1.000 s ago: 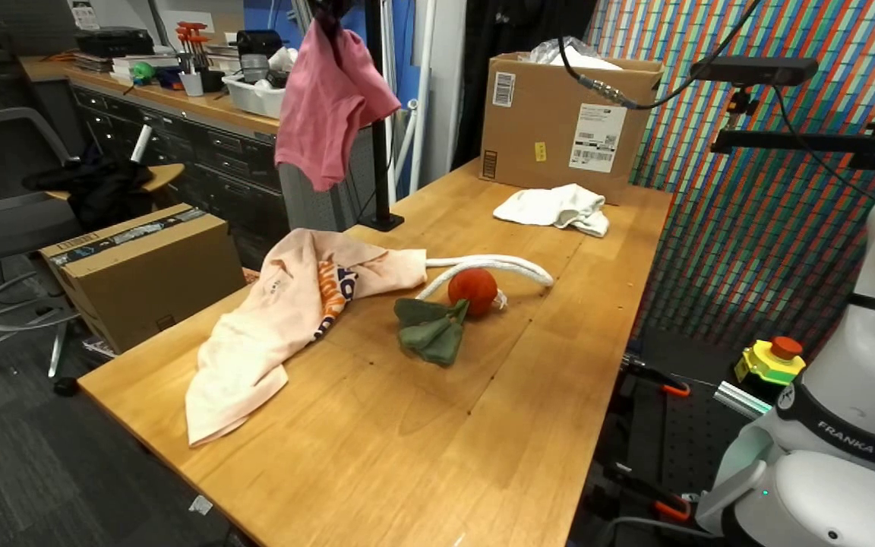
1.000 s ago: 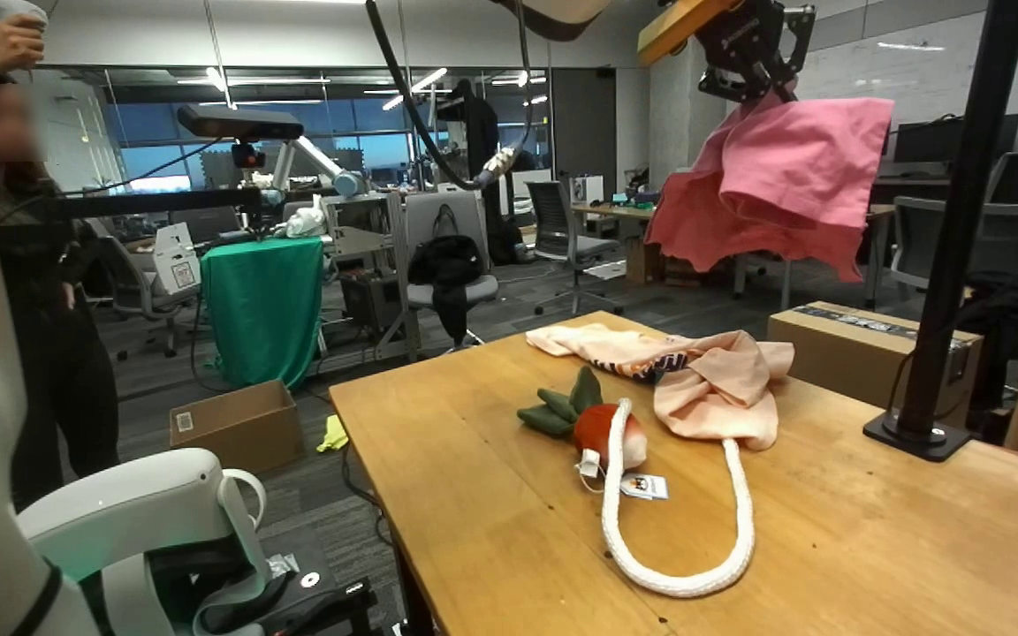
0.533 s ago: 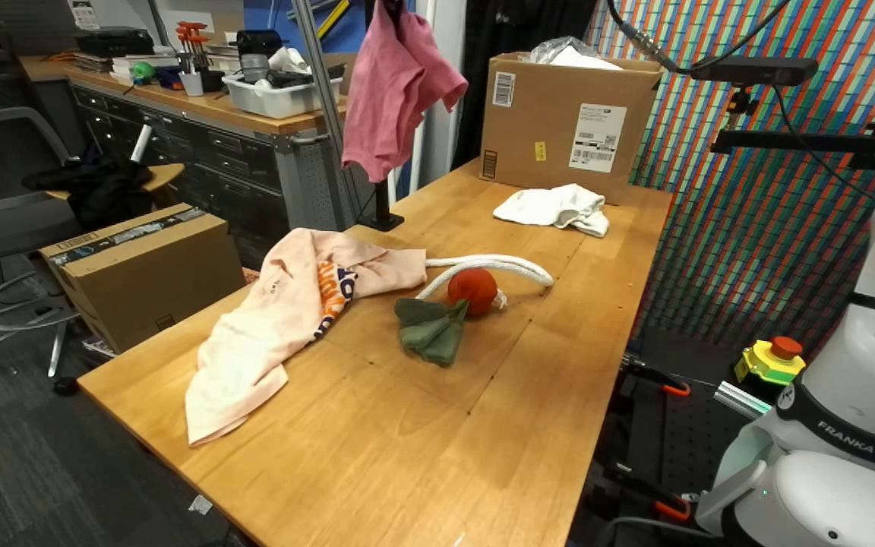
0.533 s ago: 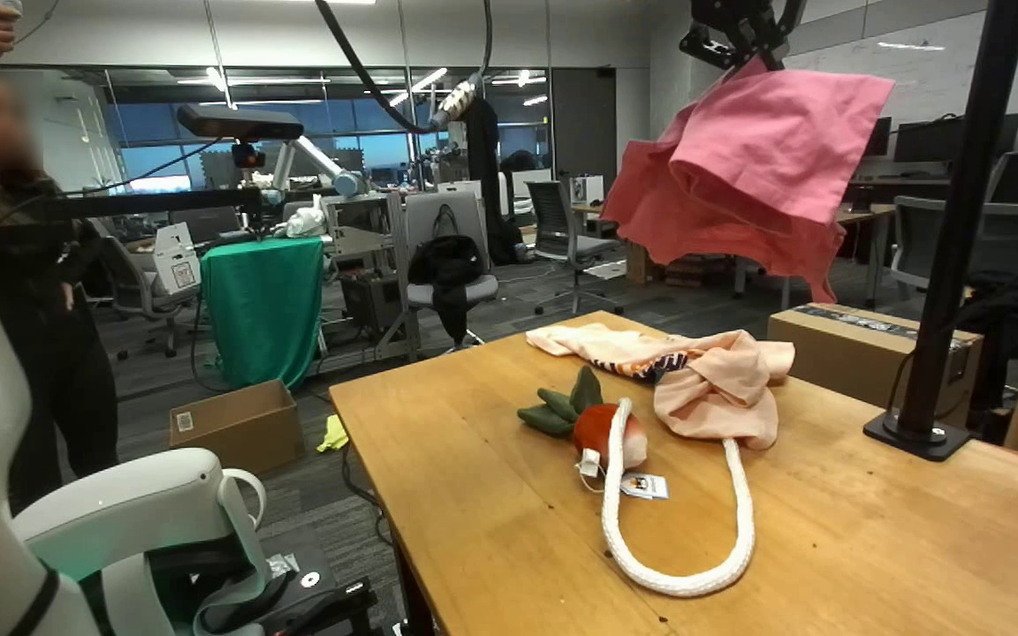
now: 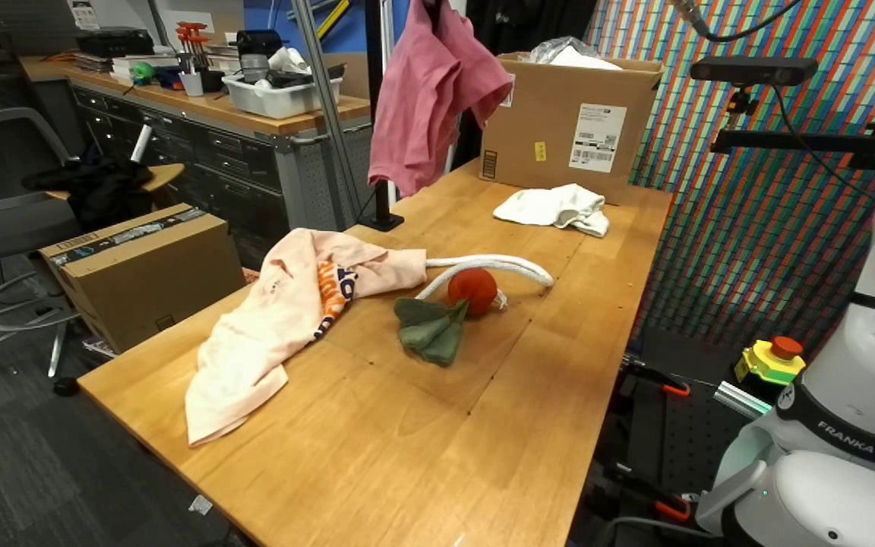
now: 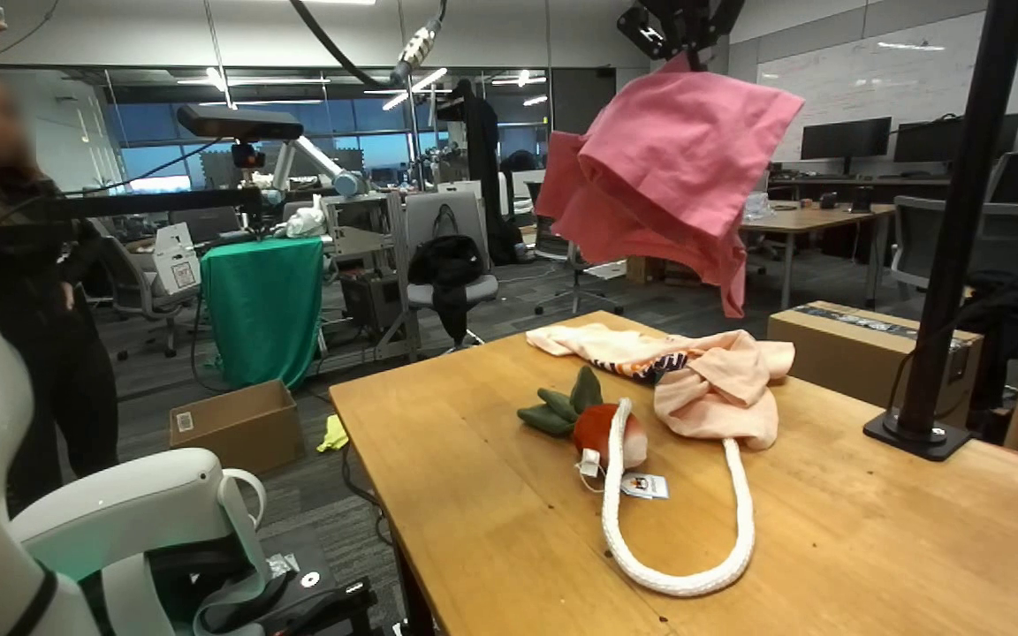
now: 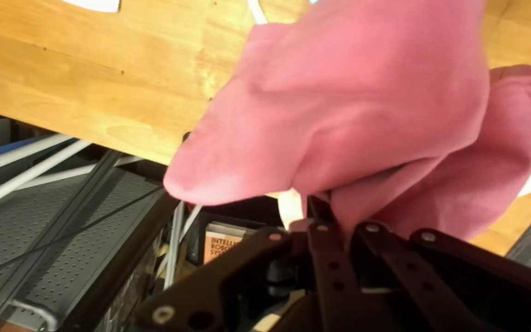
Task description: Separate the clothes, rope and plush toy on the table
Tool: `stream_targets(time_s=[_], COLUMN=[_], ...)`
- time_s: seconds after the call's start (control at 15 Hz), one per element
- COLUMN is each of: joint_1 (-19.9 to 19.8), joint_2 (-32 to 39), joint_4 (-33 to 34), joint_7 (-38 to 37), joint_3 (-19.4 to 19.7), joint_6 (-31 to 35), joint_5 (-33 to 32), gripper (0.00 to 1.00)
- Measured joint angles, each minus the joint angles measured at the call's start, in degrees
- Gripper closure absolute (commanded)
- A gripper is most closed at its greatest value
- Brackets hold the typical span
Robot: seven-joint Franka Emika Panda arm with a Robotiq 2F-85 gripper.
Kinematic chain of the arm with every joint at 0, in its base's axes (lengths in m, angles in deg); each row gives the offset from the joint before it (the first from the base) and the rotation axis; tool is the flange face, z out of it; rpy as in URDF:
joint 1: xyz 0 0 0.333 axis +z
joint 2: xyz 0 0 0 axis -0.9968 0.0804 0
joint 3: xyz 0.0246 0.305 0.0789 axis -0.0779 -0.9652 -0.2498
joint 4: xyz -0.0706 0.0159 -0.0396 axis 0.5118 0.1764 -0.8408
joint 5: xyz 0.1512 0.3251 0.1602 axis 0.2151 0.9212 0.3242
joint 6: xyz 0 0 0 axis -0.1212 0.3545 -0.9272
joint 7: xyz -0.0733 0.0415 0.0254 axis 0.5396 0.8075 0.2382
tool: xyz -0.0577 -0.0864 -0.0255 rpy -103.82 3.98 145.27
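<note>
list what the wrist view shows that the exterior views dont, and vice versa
Only the wrist view: the printed word ROBOT on an orange-brown surface.

Only the exterior views, both of them: the plush toy, the lettering on the cream shirt, and the white robot arm.

Shared: the pink garment, held up in the fingers; the wooden table; and the rope, apparently just a short piece in the wrist view.

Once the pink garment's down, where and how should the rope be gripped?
Probably grip the rope at its bend, from above, across the strand: that curve lies uncovered, with one end by the plush toy and the other hidden by the cream shirt.
</note>
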Motion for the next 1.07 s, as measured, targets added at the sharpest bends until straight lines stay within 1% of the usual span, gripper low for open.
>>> stream_targets(time_s=[0.2,0.47,0.73,1.07], joint_1=[0.00,0.03,0.39,2.03], joint_2=[-1.31,-1.84,-1.77,-1.61], joint_4=[-1.35,-3.58,-6.79,-12.97], joint_7=[3.72,7.96,11.10,14.69], joint_3=[-0.46,-1.35,-3.29,-6.02], joint_6=[-3.62,-6.94,-9.22,-9.27], joint_5=[5.45,10.36,12.24,13.57], gripper=[0.93,0.93,0.93,0.93])
